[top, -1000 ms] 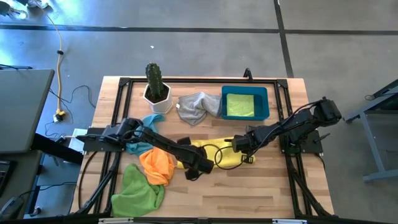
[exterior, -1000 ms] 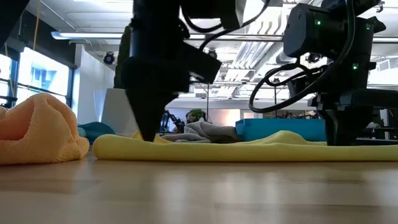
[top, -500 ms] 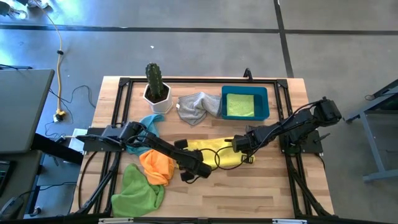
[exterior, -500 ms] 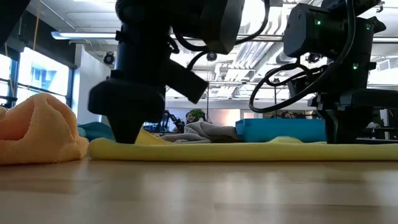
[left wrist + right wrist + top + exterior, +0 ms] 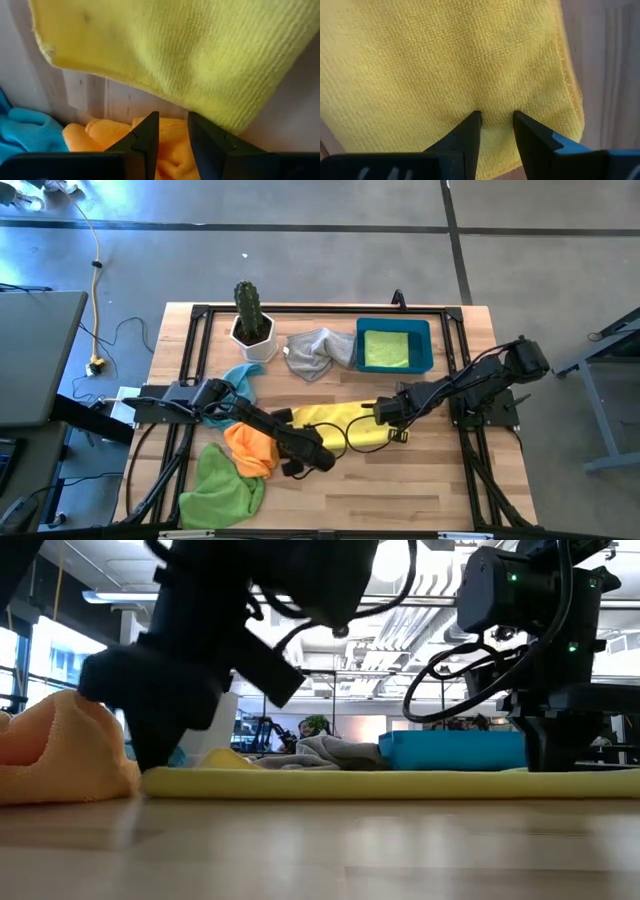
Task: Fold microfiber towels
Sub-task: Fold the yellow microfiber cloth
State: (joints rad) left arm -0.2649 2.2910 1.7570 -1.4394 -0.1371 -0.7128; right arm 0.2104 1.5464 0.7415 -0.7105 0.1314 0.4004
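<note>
The yellow towel (image 5: 335, 425) lies spread flat on the table's middle. My right gripper (image 5: 495, 117) stands on its right part, pointing straight down, fingers a little apart. My left gripper (image 5: 172, 120) hovers low just past the towel's near left corner (image 5: 55, 50), open with nothing between its fingers. It is over the crumpled orange towel (image 5: 252, 448); whether it touches that towel I cannot tell. A lime green towel (image 5: 220, 488) lies bunched at the near left. A light blue one (image 5: 240, 375) and a grey one (image 5: 318, 350) lie farther back. My right gripper presses both fingertips (image 5: 472, 122) down onto the yellow towel near its right edge (image 5: 495, 105), coming from above. The fingers stay a little apart and the cloth between them is flat, not gathered. The towel lies flat on the table under them (image 5: 545, 768).
A blue bin (image 5: 425, 345) at the far right holds a folded lime green towel (image 5: 385, 348). A cactus in a white pot (image 5: 250, 320) stands at the far left. Bare wood lies along the table's near edge (image 5: 400, 490).
My left gripper has slid off the yellow towel's left end toward the table's near left, toward the orange towel, tipping as it went. The towel's left end still lies partly under my left arm. The right gripper has stayed in place.
</note>
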